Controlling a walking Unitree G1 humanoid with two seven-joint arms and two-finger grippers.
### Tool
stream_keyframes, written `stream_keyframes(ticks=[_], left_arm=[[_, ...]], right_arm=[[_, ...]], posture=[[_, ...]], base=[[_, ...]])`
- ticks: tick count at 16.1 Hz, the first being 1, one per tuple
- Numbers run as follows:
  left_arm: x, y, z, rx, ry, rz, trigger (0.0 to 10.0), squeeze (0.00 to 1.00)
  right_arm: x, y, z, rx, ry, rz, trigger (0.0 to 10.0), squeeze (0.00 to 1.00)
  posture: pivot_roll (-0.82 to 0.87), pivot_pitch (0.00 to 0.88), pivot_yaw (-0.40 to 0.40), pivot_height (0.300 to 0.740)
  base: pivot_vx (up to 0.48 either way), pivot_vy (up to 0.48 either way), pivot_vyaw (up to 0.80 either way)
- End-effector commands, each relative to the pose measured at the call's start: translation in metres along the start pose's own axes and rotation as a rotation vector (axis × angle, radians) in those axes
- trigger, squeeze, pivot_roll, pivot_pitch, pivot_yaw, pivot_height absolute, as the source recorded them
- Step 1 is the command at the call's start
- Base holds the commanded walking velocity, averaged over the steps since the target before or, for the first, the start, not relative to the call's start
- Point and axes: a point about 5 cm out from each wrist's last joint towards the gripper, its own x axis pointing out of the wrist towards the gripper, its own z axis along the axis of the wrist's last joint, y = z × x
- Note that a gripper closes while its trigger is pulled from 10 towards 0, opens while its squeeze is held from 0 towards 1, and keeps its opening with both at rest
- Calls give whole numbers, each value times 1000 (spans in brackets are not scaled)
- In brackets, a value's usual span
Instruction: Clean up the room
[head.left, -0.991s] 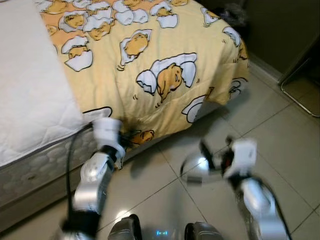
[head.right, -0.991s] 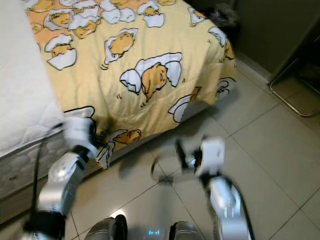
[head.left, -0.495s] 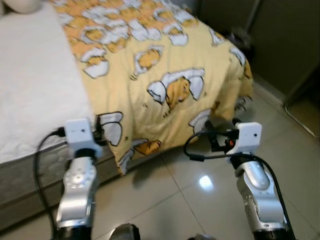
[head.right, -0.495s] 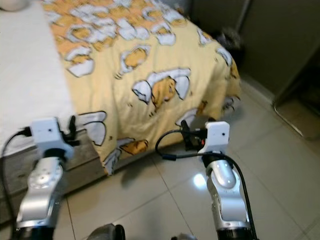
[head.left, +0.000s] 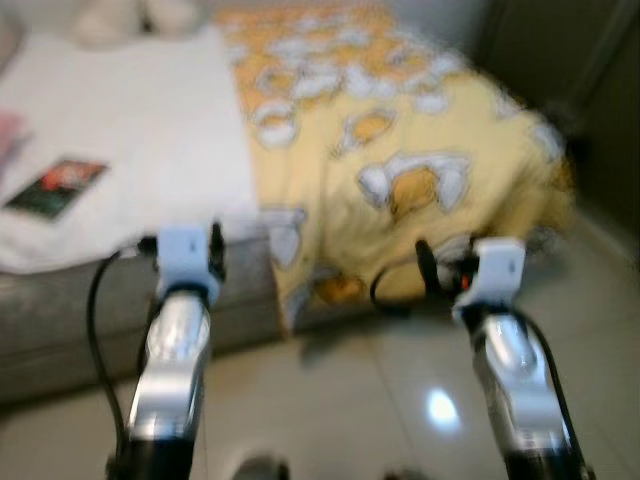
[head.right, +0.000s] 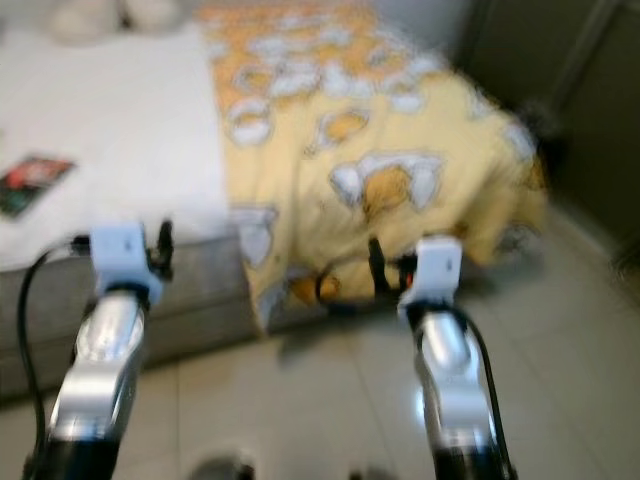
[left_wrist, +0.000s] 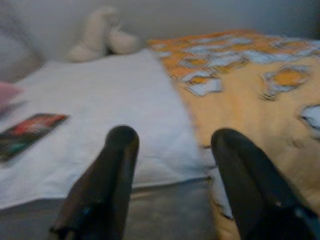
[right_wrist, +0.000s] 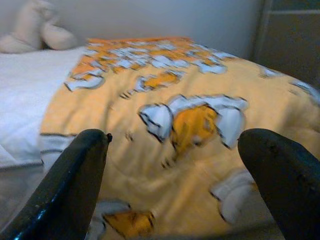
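A bed stands before me with a bare white mattress (head.left: 140, 130) on its left half. A yellow blanket (head.left: 400, 150) printed with egg cartoons covers the right half and hangs over the bed's corner. A small dark book (head.left: 55, 187) lies flat on the mattress at the left. My left gripper (left_wrist: 175, 137) is open and holds nothing; it is level with the mattress edge. My right gripper (right_wrist: 177, 137) is also open with nothing in it, facing the hanging blanket. The head views are blurred.
A pale plush toy (left_wrist: 102, 35) rests at the far end of the bed against the wall. Glossy floor tiles (head.left: 340, 400) lie between me and the bed. Dark cabinet fronts (head.left: 590, 80) stand at the right.
The camera has swung up and left, bringing the book and plush toy into view. Both arms have risen a little, to mattress height.
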Motion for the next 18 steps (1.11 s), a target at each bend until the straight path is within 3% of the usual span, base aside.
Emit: stream_keyframes(ticks=[1,4,7,10,13,15,18], left_arm=[[4,-6,5,12,-13,-32,10000,1000],[1,-7,-10,38,50,-48,10000,1000],[-8,1,-24,-5,102,-26,10000,1000],[-12,3,-28,-2,109,-28,10000,1000],[-13,11,-29,-77,112,22,10000,1000],[-13,14,-32,-92,126,42,10000,1000],[-8,4,-25,-121,95,-59,10000,1000]], right_arm=[[0,0,2,7,-16,4,10000,0],[-1,1,0,13,-15,3,10000,0],[-6,0,-4,19,-1,13,10000,0],[-8,1,-8,44,16,16,10000,0],[-11,-1,-17,131,52,-15,10000,0],[-13,2,-20,126,61,0,10000,0],[-12,3,-20,116,65,7,10000,0]], posture=[[-42,0,20,740],[-50,0,24,740],[-46,0,27,740],[-37,0,25,740],[-31,0,21,740],[-31,0,19,740],[-32,0,19,740]], base=[[0,0,738],[0,0,758],[0,0,733],[0,0,694],[91,-130,692],[281,-386,628],[331,-256,602]])
